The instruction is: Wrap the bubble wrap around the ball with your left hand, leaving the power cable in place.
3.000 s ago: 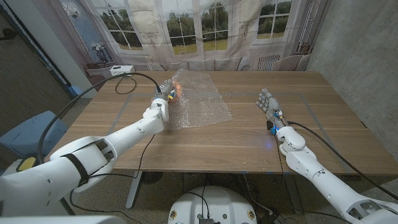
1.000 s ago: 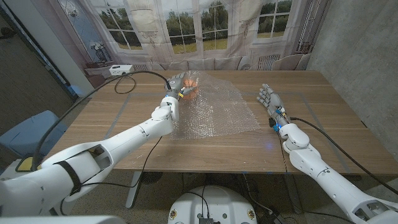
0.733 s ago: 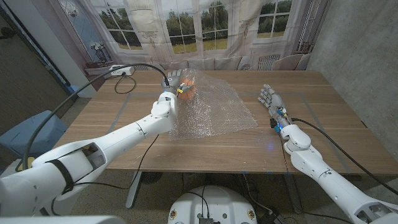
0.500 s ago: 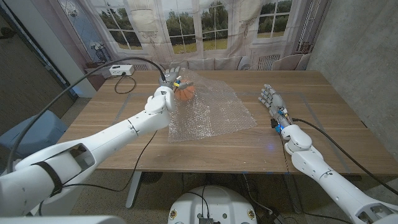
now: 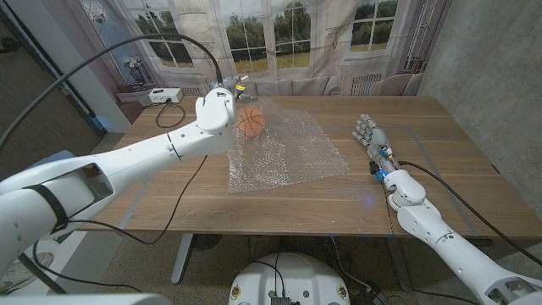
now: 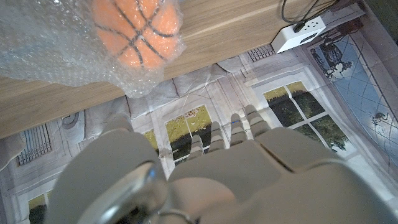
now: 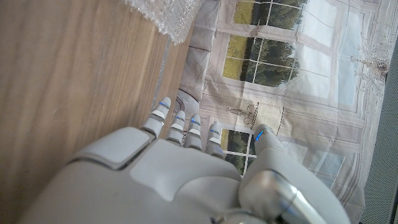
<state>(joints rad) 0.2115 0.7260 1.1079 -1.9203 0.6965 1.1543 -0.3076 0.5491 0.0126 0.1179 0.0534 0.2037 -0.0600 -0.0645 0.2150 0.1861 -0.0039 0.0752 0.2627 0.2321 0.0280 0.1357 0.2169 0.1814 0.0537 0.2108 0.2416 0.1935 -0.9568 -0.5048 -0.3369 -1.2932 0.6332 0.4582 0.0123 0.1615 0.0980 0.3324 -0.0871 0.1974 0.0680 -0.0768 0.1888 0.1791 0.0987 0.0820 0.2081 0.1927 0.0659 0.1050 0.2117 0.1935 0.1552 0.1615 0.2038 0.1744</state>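
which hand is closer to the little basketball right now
Left. The left hand is raised just beside the basketball, at the bubble wrap far corner. The right hand sits across the sheet, well apart from it.

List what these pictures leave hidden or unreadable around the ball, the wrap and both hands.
- Left robot hand: in the head view its fingers hide behind its own back, so its grip cannot be read.
- Orange basketball-patterned ball: the left wrist picture's edge cuts it off; the clear bubble wrap sheet veils it.
- White power strip: its cable is too small to trace in the head view.
- Right robot hand: its palm side faces away.
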